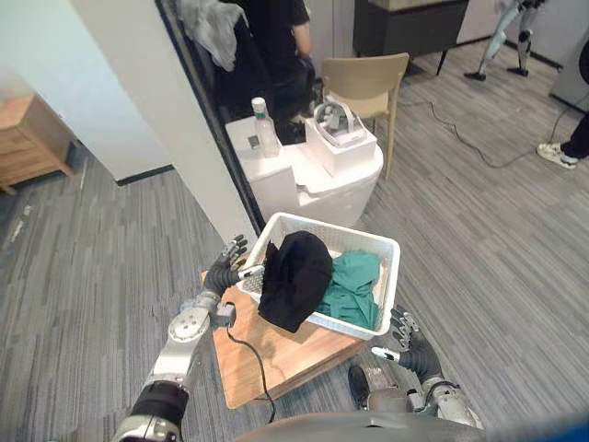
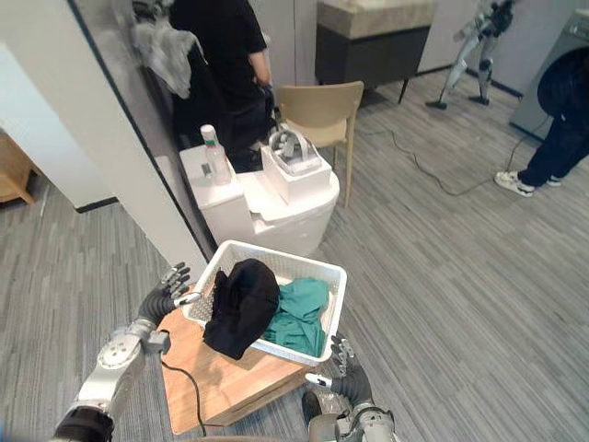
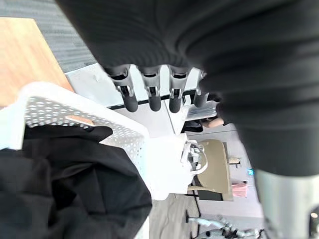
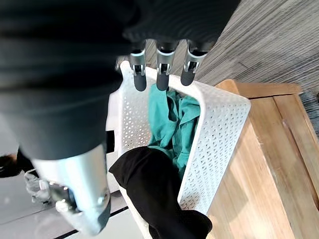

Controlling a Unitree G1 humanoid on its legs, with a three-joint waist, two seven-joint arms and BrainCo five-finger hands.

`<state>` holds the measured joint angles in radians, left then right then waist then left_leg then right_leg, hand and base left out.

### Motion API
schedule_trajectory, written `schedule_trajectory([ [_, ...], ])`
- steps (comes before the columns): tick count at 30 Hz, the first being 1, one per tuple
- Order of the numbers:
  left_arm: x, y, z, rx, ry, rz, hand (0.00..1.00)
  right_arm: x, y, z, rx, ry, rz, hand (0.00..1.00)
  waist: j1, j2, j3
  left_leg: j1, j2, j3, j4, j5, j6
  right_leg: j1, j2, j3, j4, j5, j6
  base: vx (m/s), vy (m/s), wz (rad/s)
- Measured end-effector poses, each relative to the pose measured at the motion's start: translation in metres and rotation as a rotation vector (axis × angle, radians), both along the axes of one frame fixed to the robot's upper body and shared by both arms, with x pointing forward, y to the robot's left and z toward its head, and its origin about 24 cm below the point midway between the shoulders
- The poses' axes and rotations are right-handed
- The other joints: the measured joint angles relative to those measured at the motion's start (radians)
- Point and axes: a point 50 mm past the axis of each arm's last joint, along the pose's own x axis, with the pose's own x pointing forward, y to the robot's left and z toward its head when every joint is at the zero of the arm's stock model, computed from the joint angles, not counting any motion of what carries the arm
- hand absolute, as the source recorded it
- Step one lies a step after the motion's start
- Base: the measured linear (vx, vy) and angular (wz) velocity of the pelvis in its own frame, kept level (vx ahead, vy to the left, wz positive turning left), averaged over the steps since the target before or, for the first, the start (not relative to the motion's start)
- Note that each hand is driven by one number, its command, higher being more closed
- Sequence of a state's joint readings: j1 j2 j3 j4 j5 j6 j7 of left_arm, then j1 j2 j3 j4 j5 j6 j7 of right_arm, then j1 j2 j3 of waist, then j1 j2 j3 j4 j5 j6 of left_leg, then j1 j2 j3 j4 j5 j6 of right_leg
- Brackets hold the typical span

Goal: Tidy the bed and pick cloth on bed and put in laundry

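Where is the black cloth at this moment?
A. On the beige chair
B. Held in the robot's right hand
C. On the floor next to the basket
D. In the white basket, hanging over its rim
D: the black cloth lies in the white basket beside the green cloth, with its lower part hanging over the near rim, while the left hand and the right hand are open at the basket's sides.

white toilet and wall close behind basket

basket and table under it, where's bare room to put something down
Bare wood on the wooden table, robot's side of the white basket. Inside, a strip along the far wall. Crowded: black cloth over the near-left rim, green cloth beside it.
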<state>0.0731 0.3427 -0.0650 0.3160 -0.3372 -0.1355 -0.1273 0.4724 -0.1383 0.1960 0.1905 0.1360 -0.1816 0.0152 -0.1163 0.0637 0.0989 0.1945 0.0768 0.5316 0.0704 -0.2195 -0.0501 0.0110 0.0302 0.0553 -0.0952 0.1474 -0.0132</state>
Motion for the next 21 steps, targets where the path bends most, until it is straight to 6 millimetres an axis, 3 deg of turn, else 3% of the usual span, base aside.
schedule_trajectory([
  [7,-0.055,-0.007,-0.034,-0.262,0.179,0.191,0.00,-0.021,-0.008,-0.030,-0.058,0.185,-0.030,0.00,0.037,-0.006,-0.031,0.018,0.003,-0.056,-0.002,0.005,0.000,0.047,-0.015,-0.078,0.000,-0.032,0.008,0.00,-0.002,0.32],
  [8,-0.068,-0.005,-0.044,-0.332,0.236,0.257,0.00,-0.020,-0.009,-0.032,-0.060,0.188,-0.053,0.00,0.053,-0.013,-0.038,0.018,0.004,-0.059,-0.002,0.005,0.000,0.050,-0.018,-0.092,0.000,-0.034,0.010,0.00,0.001,0.27],
  [13,-0.135,-0.001,-0.093,-0.455,0.511,0.502,0.00,-0.032,-0.025,-0.053,-0.092,0.275,-0.203,0.00,0.075,-0.034,-0.057,0.031,0.020,-0.031,0.000,0.010,-0.009,0.085,-0.040,-0.154,0.000,-0.056,0.021,0.01,0.016,0.44],
  [15,-0.181,-0.002,-0.116,-0.471,0.672,0.630,0.00,-0.037,-0.033,-0.060,-0.092,0.295,-0.267,0.00,0.106,-0.042,-0.066,0.046,0.021,-0.031,-0.003,0.010,-0.009,0.099,-0.039,-0.156,0.000,-0.062,0.024,0.00,0.010,0.02],
  [16,-0.189,-0.003,-0.119,-0.470,0.700,0.648,0.00,-0.038,-0.033,-0.061,-0.090,0.297,-0.275,0.00,0.109,-0.045,-0.066,0.047,0.021,-0.031,-0.005,0.010,-0.009,0.100,-0.039,-0.156,0.000,-0.063,0.024,0.00,-0.002,0.04],
  [18,-0.226,-0.009,-0.132,-0.469,0.838,0.731,0.00,-0.040,-0.034,-0.066,-0.051,0.306,-0.363,0.00,0.116,-0.055,-0.068,0.052,0.018,-0.034,-0.022,0.015,-0.010,0.100,-0.038,-0.161,0.000,-0.068,0.023,0.00,-0.012,0.04],
  [21,-0.244,-0.019,-0.139,-0.491,0.914,0.776,0.00,-0.041,-0.037,-0.069,-0.026,0.317,-0.437,0.00,0.118,-0.053,-0.069,0.057,0.017,-0.042,-0.037,0.021,-0.013,0.101,-0.036,-0.173,0.000,-0.078,0.025,0.02,-0.021,0.09],
])
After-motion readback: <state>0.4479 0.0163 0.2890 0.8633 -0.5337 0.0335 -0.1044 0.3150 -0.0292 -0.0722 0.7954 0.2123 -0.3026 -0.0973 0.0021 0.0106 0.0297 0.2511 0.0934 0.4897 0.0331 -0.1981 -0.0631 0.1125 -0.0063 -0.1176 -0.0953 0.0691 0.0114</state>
